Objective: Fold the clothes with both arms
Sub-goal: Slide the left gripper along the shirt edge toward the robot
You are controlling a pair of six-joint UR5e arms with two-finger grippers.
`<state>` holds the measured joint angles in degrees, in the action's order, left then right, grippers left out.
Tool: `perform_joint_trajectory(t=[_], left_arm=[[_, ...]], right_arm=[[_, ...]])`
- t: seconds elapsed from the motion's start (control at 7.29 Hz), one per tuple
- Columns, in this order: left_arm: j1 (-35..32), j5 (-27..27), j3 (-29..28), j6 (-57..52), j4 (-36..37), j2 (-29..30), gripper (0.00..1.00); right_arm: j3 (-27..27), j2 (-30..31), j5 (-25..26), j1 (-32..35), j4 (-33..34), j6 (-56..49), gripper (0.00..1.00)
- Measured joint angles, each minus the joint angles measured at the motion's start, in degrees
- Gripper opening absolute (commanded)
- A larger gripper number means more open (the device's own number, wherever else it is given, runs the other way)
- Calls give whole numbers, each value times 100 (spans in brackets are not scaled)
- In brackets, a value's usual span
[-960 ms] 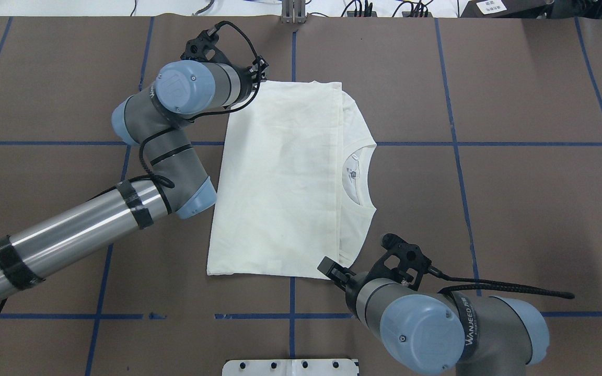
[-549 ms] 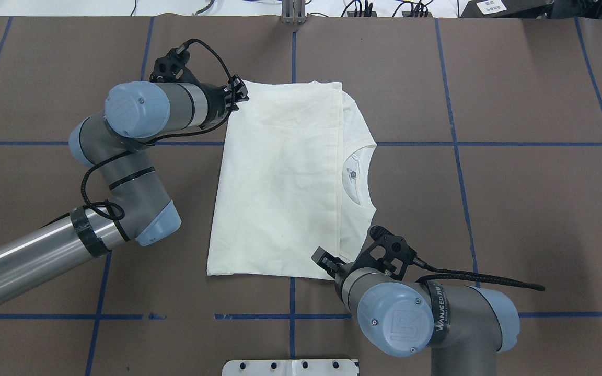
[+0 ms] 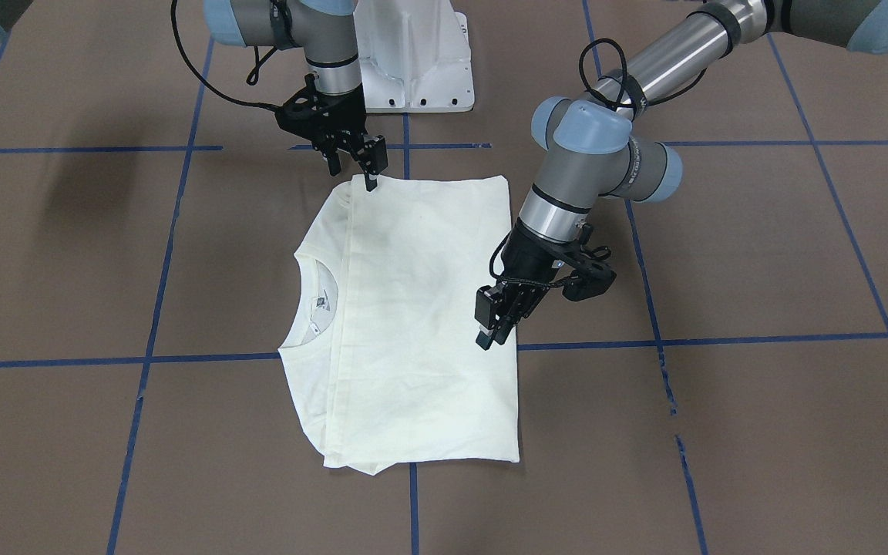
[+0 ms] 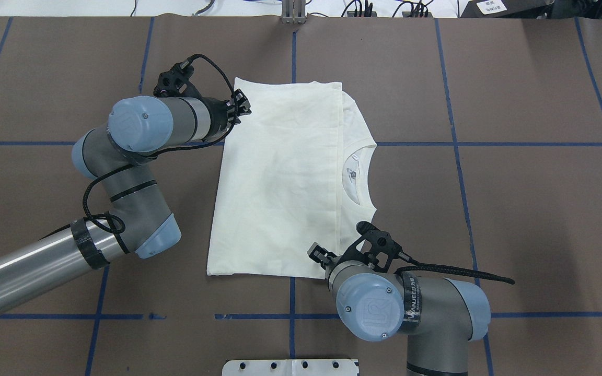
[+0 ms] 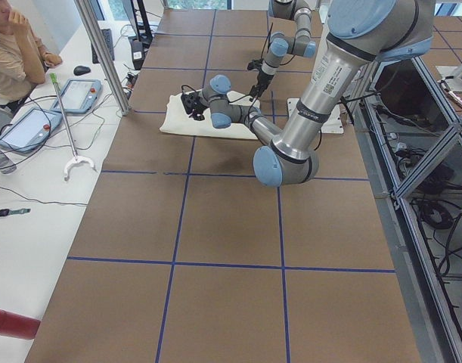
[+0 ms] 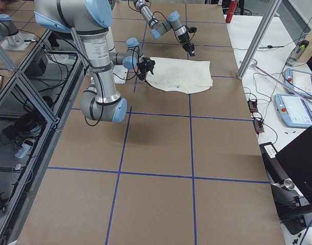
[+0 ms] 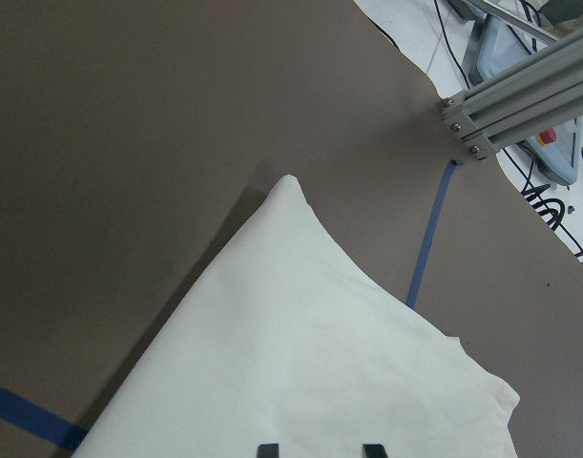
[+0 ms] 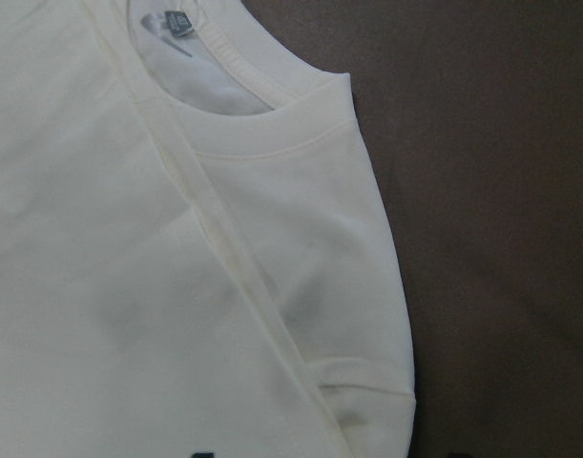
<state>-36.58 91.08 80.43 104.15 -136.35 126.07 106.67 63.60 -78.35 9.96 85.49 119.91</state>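
Note:
The cream shirt [image 4: 280, 177] lies folded flat on the brown table, its ribbed neck [image 4: 356, 172] facing the view's right and its print hidden. My left gripper [image 4: 242, 104] hovers open over the shirt's far left corner. In the left wrist view its two fingertips stand apart above the cloth [image 7: 320, 363]. My right gripper [image 4: 317, 255] is open at the shirt's near edge, by the shoulder fold [image 8: 358, 391]. In the front-facing view the left gripper [image 3: 492, 333] is over the shirt's right edge and the right gripper [image 3: 359, 166] touches down at the top edge.
Blue tape lines [image 4: 290, 316] cross the table. The white pedestal base [image 3: 413, 62] stands behind the shirt on the robot's side. A metal post [image 4: 293, 13] rises at the far edge. A person [image 5: 15, 45] sits at a side desk with tablets.
My left arm moved back a little toward me, keeping its gripper by the shirt's far left corner. The right gripper lowered onto the shirt's near edge.

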Motion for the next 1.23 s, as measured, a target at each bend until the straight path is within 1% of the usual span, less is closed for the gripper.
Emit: perform_joint_trajectory(t=[0.14,0.27,0.41,0.55,0.96,1.23], left_arm=[[7,-4,1,2,2,-2,40],[9,-8,-1,4,3,-6,40],[10,-12,-4,2,3,-7,40],[11,-16,-7,1,3,-6,40],[18,-26,0,7,11,2,40],[19,-15,116,1,102,2,41]], right_arm=[[-42,-7,-3,3,3,-1,36],[-59,-16,-4,4,5,23,34],[-67,-16,-5,6,4,76,27],[-70,-7,-5,6,3,127,0],[-64,-10,-11,6,0,211,0],[59,-14,-25,35,-4,201,0]])
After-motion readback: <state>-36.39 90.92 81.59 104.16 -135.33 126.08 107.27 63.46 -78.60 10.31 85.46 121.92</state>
